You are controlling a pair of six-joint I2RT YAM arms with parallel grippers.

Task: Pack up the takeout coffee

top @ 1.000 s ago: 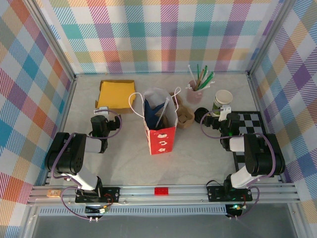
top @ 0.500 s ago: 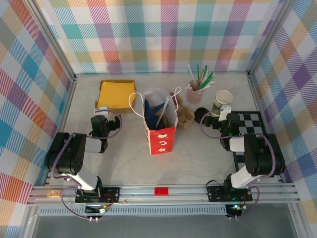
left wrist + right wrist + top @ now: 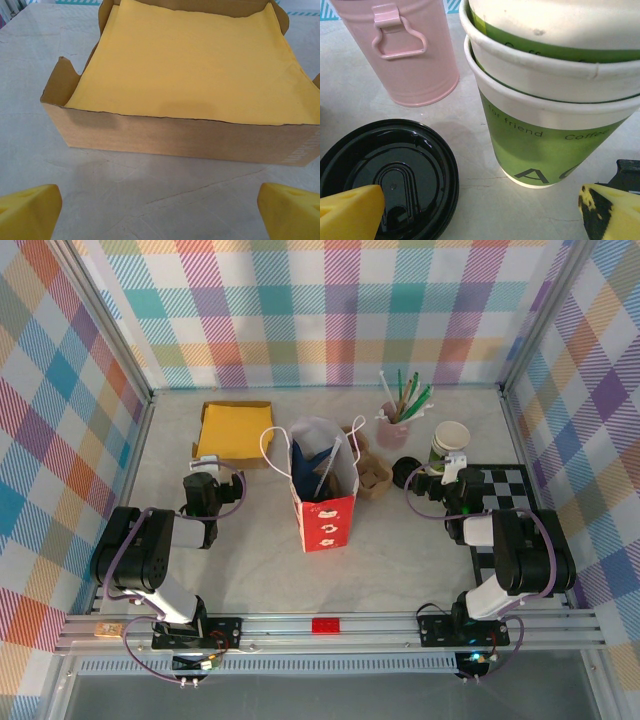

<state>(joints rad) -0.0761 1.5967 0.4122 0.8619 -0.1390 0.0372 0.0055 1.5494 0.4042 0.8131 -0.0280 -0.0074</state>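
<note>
Gaping left end effector (image 3: pixel 160 212) facing cardboard box (image 3: pixel 175 135), right end effector (image 3: pixel 480 212) equally spread, cup stack (image 3: pixel 555 100) top-cropped.

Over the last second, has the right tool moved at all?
No. The right tool stays where it was against the fixed checkered board, its tip still by the black lid.

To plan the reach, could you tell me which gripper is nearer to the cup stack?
Right. The right gripper sits just short of the cup stack; the left gripper is far off to its left, facing the box.
</note>
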